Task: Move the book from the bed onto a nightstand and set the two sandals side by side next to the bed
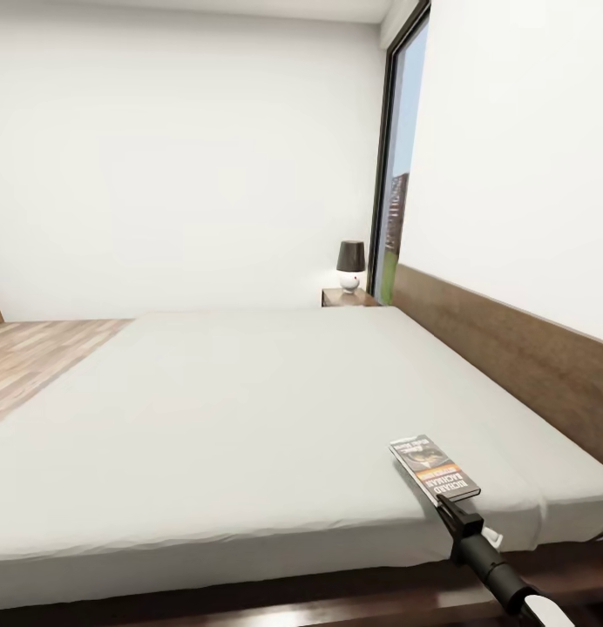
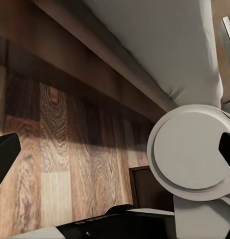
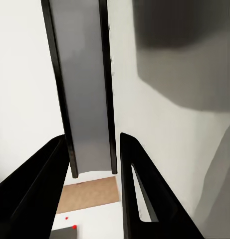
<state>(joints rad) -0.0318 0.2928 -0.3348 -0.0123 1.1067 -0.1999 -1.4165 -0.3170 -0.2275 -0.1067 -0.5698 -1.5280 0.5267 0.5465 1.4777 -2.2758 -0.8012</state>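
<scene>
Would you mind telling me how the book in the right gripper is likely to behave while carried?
The book is a thick hardcover, so probably fairly heavy. The right gripper pinches only its near edge, so the free end may tilt or pivot. Its cover looks smooth, so it might slip if swung quickly.

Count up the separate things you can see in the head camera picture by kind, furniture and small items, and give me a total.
Beds: 1, the bed
Nightstands: 1, the nightstand at the far side
Lamps: 1, the lamp on that nightstand
Books: 1, the book, with the right gripper at its near edge
Total: 4
</scene>
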